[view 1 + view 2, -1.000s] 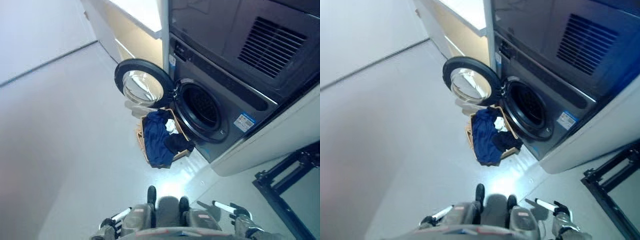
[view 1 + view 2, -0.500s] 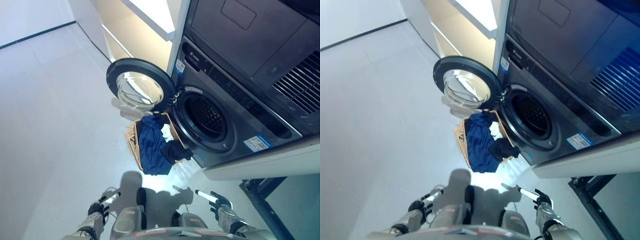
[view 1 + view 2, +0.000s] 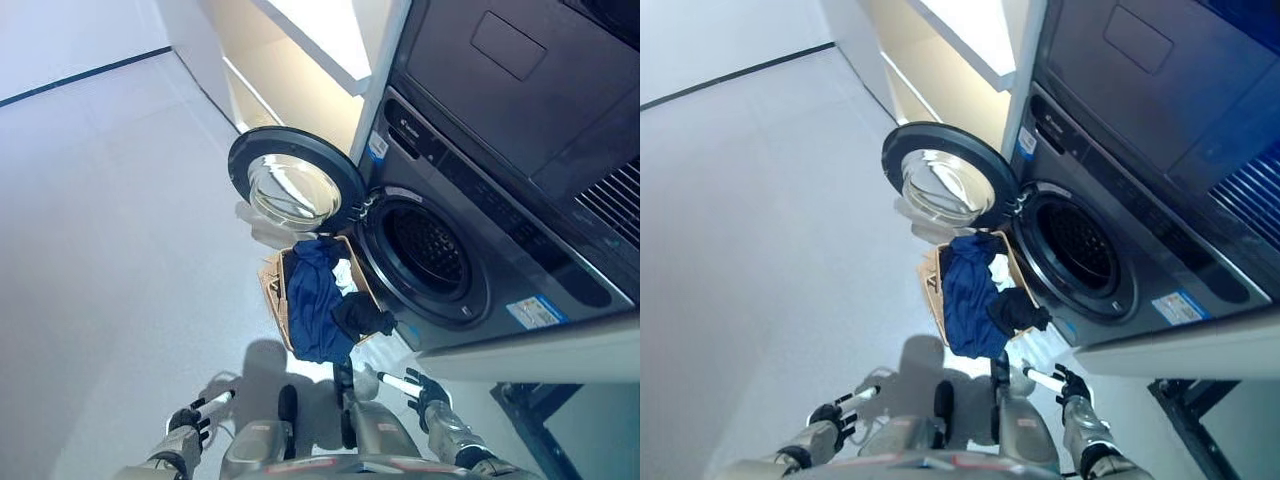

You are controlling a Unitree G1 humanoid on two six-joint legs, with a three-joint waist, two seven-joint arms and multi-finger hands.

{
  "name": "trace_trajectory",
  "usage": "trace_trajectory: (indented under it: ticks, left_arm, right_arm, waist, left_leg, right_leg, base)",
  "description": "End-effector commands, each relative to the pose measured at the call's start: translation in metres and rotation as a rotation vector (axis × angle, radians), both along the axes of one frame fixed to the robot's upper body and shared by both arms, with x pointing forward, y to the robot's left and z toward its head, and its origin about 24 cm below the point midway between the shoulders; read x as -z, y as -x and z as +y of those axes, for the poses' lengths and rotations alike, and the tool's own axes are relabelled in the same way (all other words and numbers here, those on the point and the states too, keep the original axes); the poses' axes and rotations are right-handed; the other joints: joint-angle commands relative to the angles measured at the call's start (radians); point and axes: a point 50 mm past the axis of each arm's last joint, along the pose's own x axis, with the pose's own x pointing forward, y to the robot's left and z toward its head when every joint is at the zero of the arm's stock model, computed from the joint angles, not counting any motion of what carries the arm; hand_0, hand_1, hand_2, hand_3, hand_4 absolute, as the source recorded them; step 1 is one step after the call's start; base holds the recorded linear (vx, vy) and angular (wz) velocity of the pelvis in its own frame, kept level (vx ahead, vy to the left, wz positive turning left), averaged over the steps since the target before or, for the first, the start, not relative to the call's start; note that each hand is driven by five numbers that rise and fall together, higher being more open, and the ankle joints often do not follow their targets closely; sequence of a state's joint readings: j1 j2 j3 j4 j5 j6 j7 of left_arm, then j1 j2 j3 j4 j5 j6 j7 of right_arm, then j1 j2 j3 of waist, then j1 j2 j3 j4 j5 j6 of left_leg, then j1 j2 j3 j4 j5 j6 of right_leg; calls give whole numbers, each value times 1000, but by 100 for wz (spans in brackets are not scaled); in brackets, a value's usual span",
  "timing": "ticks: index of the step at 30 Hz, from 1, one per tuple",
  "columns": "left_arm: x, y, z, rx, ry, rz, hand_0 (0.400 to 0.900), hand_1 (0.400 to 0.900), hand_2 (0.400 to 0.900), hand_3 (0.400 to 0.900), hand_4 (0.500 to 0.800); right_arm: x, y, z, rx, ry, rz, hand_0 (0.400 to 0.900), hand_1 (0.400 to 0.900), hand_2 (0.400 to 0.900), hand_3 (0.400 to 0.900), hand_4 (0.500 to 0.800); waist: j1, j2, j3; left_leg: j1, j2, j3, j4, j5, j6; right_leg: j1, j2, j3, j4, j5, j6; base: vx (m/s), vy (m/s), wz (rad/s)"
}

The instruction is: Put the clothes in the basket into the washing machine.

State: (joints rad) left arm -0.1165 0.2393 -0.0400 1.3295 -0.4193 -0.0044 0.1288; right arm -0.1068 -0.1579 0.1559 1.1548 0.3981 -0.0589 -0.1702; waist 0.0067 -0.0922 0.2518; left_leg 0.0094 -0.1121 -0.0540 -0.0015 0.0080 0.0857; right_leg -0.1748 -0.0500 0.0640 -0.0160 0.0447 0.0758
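A brown basket stands on the floor in front of the washing machine. It holds a blue garment, a black garment and a bit of white cloth. The blue garment hangs over the basket's near rim. The machine's round door is swung open to the left and the drum is dark inside. My left hand is low at the lower left, my right hand at the lower right. Both have relaxed fingers, hold nothing and are well short of the basket.
A pale cabinet with a white top stands left of the machine. A second appliance is stacked above the washer. A black metal frame stands at the lower right. Pale floor spreads to the left.
The whole picture has shifted, so the camera moved. The basket and washer now sit a little lower in view. Both hands stay low with fingers relaxed.
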Motion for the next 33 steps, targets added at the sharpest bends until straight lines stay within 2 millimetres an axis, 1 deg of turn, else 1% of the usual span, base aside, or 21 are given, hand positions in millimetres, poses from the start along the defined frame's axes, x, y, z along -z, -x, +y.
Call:
trace_trajectory:
  ticks: [1,2,3,4,5,6,7,8,9,12,16,17,19,20,21,22,23,24,26,30,33]
  left_arm:
    - [1,5,0,-38,-14,5,900,900,900,900,800]
    - [1,5,0,-38,-14,6,900,900,900,900,800]
    - [3,5,-5,-59,1,0,900,900,900,900,800]
    - [3,5,-5,-59,1,0,900,900,900,900,800]
    - [3,-1,-13,-55,10,-15,900,900,900,900,800]
    - [2,-9,-18,-33,14,-30,900,900,900,900,800]
    - [0,-17,-21,-13,12,-48,900,900,900,900,800]
    - [-2,-23,-23,5,9,-63,900,900,900,900,800]
    - [-4,-28,-23,18,6,-81,900,900,900,900,800]
    - [-9,-41,-21,30,-11,-127,900,900,900,900,800]
    - [-25,-71,-18,45,-34,-236,900,900,900,900,800]
    - [-30,-81,-17,44,-39,-269,900,900,900,900,800]
    - [-38,-94,-17,28,-43,-318,900,900,900,900,800]
    - [-42,-102,-17,22,-45,-343,900,900,900,900,800]
    - [-42,-102,-17,22,-45,-343,900,900,900,900,800]
    - [-50,-114,-17,13,-57,-386,900,900,900,900,800]
    - [-55,-121,-18,11,-64,-409,900,900,900,900,800]
    - [-61,-129,-18,7,-77,-441,900,900,900,900,800]
    - [-73,-144,-20,3,-89,-496,900,900,900,900,800]
    - [-100,-174,-27,-6,-99,-640,900,900,900,900,800]
    - [-123,-194,-35,1,-85,-754,900,900,900,900,800]
  right_arm:
    - [-29,-45,-16,-66,78,-192,900,900,900,900,800]
    - [-29,-45,-16,-66,78,-192,900,900,900,900,800]
    - [-34,-51,-21,-72,102,-216,900,900,900,900,800]
    - [-34,-51,-21,-72,102,-216,900,900,900,900,800]
    - [-41,-59,-23,-97,137,-247,900,900,900,900,800]
    - [-47,-66,-26,-102,159,-273,900,900,900,900,800]
    - [-54,-75,-26,-123,175,-307,900,900,900,900,800]
    - [-59,-82,-26,-149,197,-328,900,900,900,900,800]
    - [-66,-91,-24,-189,218,-353,900,900,900,900,800]
    - [-85,-116,-14,-306,269,-418,900,900,900,900,800]
    - [-113,-148,-6,-407,363,-503,900,900,900,900,800]
    - [-124,-158,-3,-432,388,-537,900,900,900,900,800]
    - [-134,-169,-2,-460,444,-557,900,900,900,900,800]
    - [-141,-175,-4,-465,486,-569,900,900,900,900,800]
    - [-141,-175,-4,-465,486,-570,900,900,900,900,800]
    - [-150,-183,-9,-448,555,-572,900,900,900,900,800]
    - [-152,-185,-12,-442,601,-563,900,900,900,900,800]
    - [-160,-190,-17,-439,671,-569,900,900,900,900,800]
    - [-170,-197,-25,-406,742,-577,900,900,900,900,800]
    - [-201,-211,-35,-332,887,-661,900,900,900,900,800]
    - [-225,-220,-42,-279,951,-707,900,900,900,900,800]
  waist:
    - [-2,57,12]
    - [-3,57,12]
    - [-9,68,22]
    - [-11,69,21]
    - [-19,86,33]
    - [-33,97,44]
    - [-41,106,52]
    - [-46,114,57]
    - [-44,118,60]
    - [-28,118,67]
    - [-9,114,105]
    - [-4,114,121]
    - [0,113,137]
    - [2,115,147]
    - [2,115,146]
    - [5,121,166]
    - [8,126,174]
    - [10,131,186]
    - [11,141,206]
    - [11,162,251]
    - [15,182,268]
  left_leg:
    - [-24,40,-71,32,-87,-73]
    - [-24,40,-72,31,-86,-74]
    - [-36,55,-88,27,-74,-88]
    - [-37,55,-90,28,-74,-88]
    - [-60,63,-73,26,-60,-95]
    - [-80,71,-25,28,-54,-99]
    - [-105,79,42,26,-44,-100]
    - [-116,88,90,19,-38,-100]
    - [-125,90,104,17,-35,-101]
    - [-156,90,106,15,-29,-99]
    - [-211,88,105,14,-18,-98]
    - [-234,86,106,22,-16,-99]
    - [-269,85,104,30,-12,-100]
    - [-288,85,103,38,-11,-100]
    - [-290,85,103,39,-11,-100]
    - [-332,82,101,61,-9,-101]
    - [-354,80,100,73,-10,-100]
    - [-378,77,99,90,-11,-101]
    - [-422,70,94,129,-17,-101]
    - [-550,55,87,248,-42,-96]
    - [-670,47,83,353,-64,-91]
  right_leg:
    - [-31,40,-5,91,-10,29]
    - [-31,39,-6,92,-11,29]
    - [-43,40,-35,106,-28,17]
    - [-44,40,-37,106,-29,17]
    - [-52,28,-75,116,-45,12]
    - [-55,14,-107,123,-55,13]
    - [-67,4,-133,133,-63,14]
    - [-76,1,-147,144,-70,14]
    - [-89,6,-153,151,-72,12]
    - [-134,18,-149,173,-69,12]
    - [-201,16,-149,195,-66,11]
    - [-225,15,-149,201,-63,11]
    - [-257,12,-148,209,-59,10]
    - [-277,10,-146,217,-57,11]
    - [-279,9,-146,219,-58,11]
    - [-319,4,-147,236,-56,11]
    - [-340,2,-146,248,-56,10]
    - [-363,-2,-147,259,-57,10]
    - [-402,-9,-146,288,-57,9]
    - [-507,-25,-139,370,-67,6]
    - [-611,-40,-137,456,-84,1]
  base:
    - [179,-290,34]
    - [166,-291,45]
    - [93,-185,37]
    - [163,-335,94]
    - [70,-197,106]
    - [60,-235,132]
    - [-15,-110,90]
    - [-12,-97,44]
    - [12,-81,5]
    - [13,-72,-7]
    - [-18,-9,-1]
    - [-42,17,4]
    - [-32,27,4]
    - [-16,20,5]
    - [-48,22,10]
    - [-54,21,10]
    - [-76,25,12]
    - [-66,15,8]
    - [-72,9,6]
    - [-102,2,9]
    - [-102,-10,15]
